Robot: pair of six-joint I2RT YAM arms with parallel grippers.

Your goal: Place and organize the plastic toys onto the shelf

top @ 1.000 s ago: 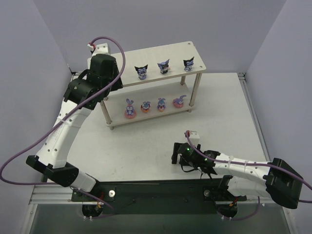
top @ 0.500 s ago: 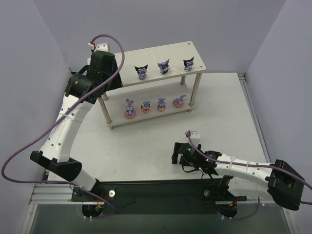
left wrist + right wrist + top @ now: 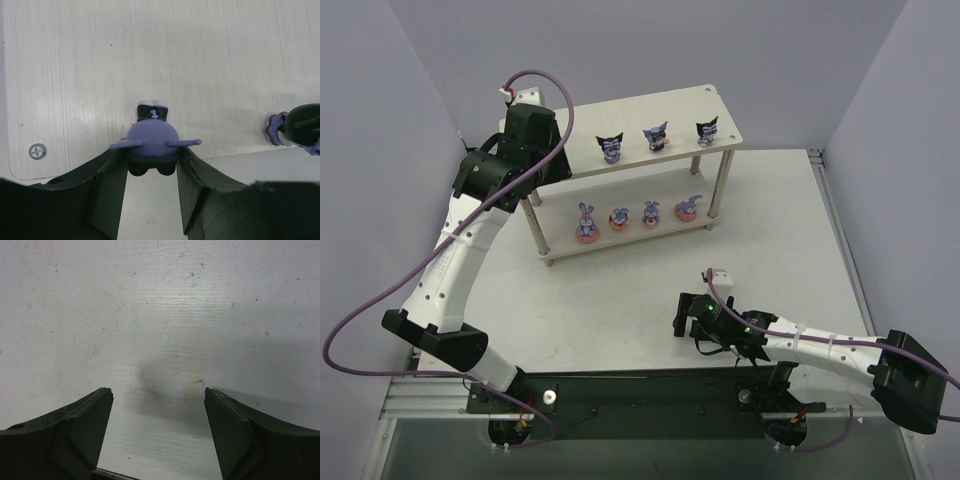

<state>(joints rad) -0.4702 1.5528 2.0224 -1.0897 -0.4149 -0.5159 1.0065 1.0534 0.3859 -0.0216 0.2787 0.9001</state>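
Observation:
The beige two-tier shelf [image 3: 640, 110] stands at the back. Three dark pointed-ear figures [image 3: 656, 136] stand on its top board, and four bunnies [image 3: 635, 216] stand in a row on the lower board. My left gripper [image 3: 535, 152] is over the left end of the top board. In the left wrist view my left gripper [image 3: 151, 154] is open around a fourth dark figure [image 3: 151, 140] with a purple head, at the near edge of the top board [image 3: 75, 75]. A neighbouring figure [image 3: 300, 131] shows at the right. My right gripper [image 3: 688, 315] is open and empty over the table [image 3: 157, 315].
A screw [image 3: 37, 150] marks the top board's near left corner. Grey walls close in the table on the left, back and right. The right arm lies low along the table's near right side.
The left arm hardly moved over the shelf's left end. The right arm stayed almost where it was.

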